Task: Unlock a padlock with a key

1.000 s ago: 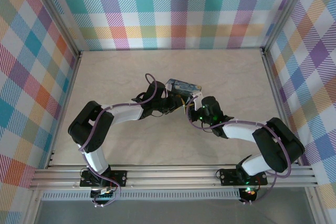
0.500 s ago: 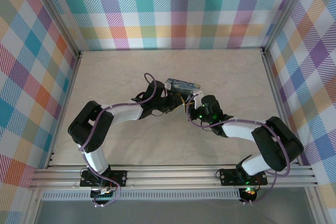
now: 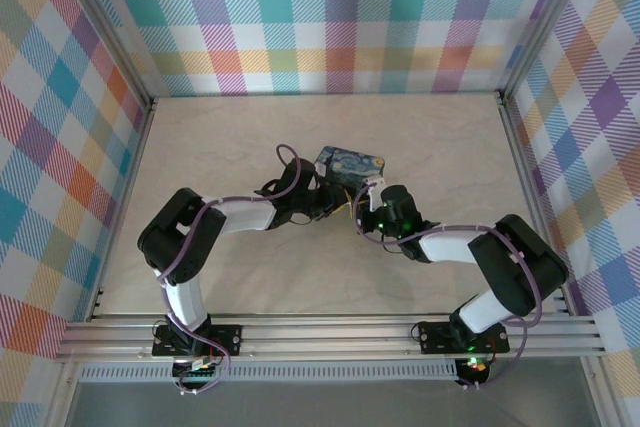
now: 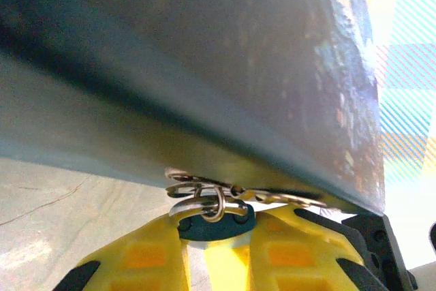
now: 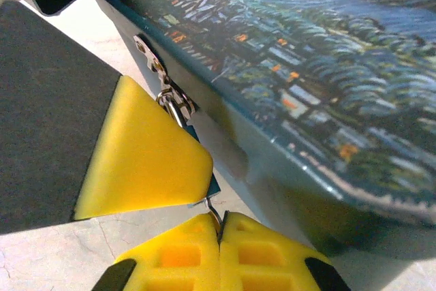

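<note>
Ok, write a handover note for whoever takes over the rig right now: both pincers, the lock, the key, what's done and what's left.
Left pincer: shut on the padlock, which is linked to the clasp on the painted box.
Right pincer: shut on the key, a thin metal sliver pointing up at the padlock.
Done: both pieces gripped, key brought to the lock.
Left: cannot tell whether the key is seated; seat it, turn it, open the padlock.
</note>
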`<control>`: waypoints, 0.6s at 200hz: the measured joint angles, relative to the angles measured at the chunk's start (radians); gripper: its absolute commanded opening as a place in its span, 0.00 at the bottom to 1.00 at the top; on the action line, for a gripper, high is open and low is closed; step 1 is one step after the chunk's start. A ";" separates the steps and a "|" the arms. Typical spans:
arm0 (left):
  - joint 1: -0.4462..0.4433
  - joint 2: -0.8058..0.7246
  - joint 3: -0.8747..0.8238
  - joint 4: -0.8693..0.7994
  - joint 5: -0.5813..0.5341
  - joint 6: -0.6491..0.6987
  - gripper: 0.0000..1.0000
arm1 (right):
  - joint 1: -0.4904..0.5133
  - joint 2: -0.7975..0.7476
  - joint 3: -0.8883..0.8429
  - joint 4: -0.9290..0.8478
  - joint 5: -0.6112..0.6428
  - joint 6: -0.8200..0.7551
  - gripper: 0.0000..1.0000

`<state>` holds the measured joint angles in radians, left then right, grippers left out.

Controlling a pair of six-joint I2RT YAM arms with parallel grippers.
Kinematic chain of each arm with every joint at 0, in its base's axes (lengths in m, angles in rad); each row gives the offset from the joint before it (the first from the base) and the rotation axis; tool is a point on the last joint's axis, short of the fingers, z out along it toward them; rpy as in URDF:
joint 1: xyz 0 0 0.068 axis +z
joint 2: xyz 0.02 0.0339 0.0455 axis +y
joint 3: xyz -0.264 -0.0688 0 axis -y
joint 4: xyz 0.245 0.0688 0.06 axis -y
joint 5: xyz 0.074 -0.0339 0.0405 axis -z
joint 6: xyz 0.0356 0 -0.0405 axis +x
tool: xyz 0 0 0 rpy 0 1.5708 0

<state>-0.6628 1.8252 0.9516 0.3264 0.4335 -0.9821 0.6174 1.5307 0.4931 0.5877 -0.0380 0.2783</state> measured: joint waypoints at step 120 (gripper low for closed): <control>-0.003 0.067 -0.002 0.070 -0.006 -0.028 0.29 | 0.009 0.094 -0.041 0.145 0.034 0.143 0.00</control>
<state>-0.6662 1.8919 0.9497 0.3965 0.4271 -1.0103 0.6262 1.6249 0.4519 0.7330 -0.0040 0.4210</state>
